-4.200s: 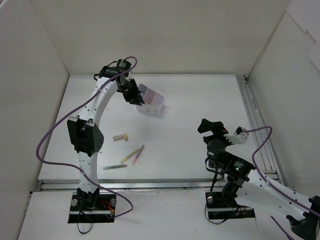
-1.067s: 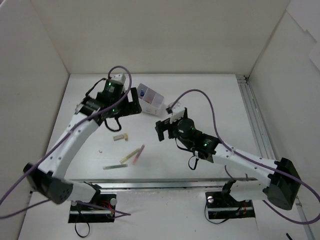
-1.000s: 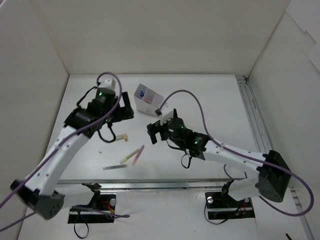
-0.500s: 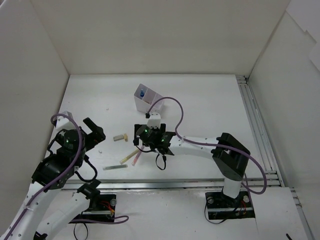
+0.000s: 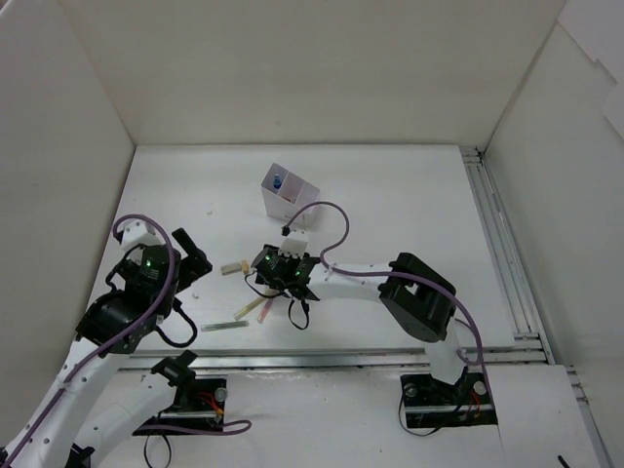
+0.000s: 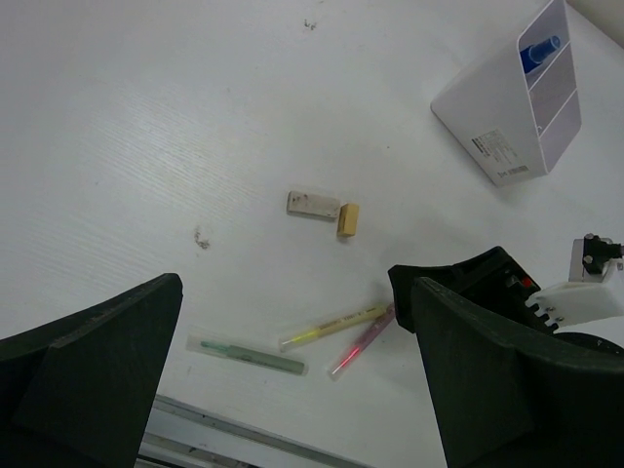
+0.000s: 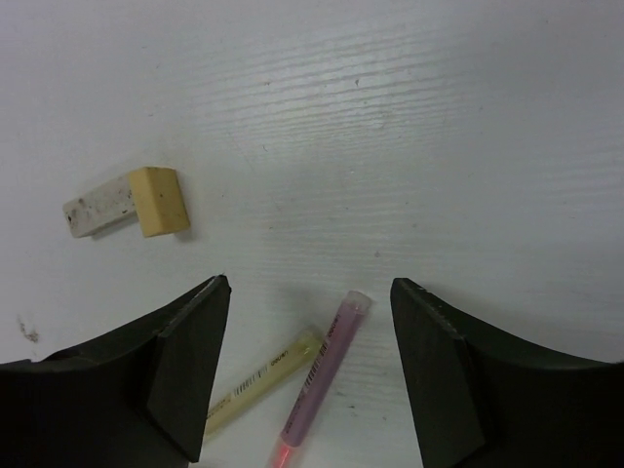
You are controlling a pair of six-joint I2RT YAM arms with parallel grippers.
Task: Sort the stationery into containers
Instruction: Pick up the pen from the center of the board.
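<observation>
The container [image 5: 290, 195] [image 6: 512, 117] is a white divided box at the back, with a blue-labelled tube [image 5: 279, 181] [image 6: 539, 49] in one end compartment. A tan and white eraser block [image 5: 234, 267] [image 7: 127, 203] lies in front of it. A yellow pen [image 7: 258, 380] [image 6: 334, 326] and a pink pen [image 7: 322, 375] [image 6: 363, 341] lie side by side. A grey-green pen [image 5: 224, 326] [image 6: 249, 353] lies nearer the front. My right gripper [image 5: 273, 291] [image 7: 310, 292] is open, low over the upper ends of the pink and yellow pens, touching neither. My left gripper [image 5: 190, 258] [image 6: 292, 283] is open and empty, high at the left.
White walls close in the table on the left, back and right. A metal rail [image 5: 502, 244] runs along the right side and another [image 5: 322, 363] along the front edge. The right arm's purple cable [image 5: 327, 210] loops above the pens. A small dark speck [image 6: 202, 237] marks the table.
My left arm has pulled back from the box to the near left and opened fully. My right arm has reached over to the pens and come down, its jaws narrowing.
</observation>
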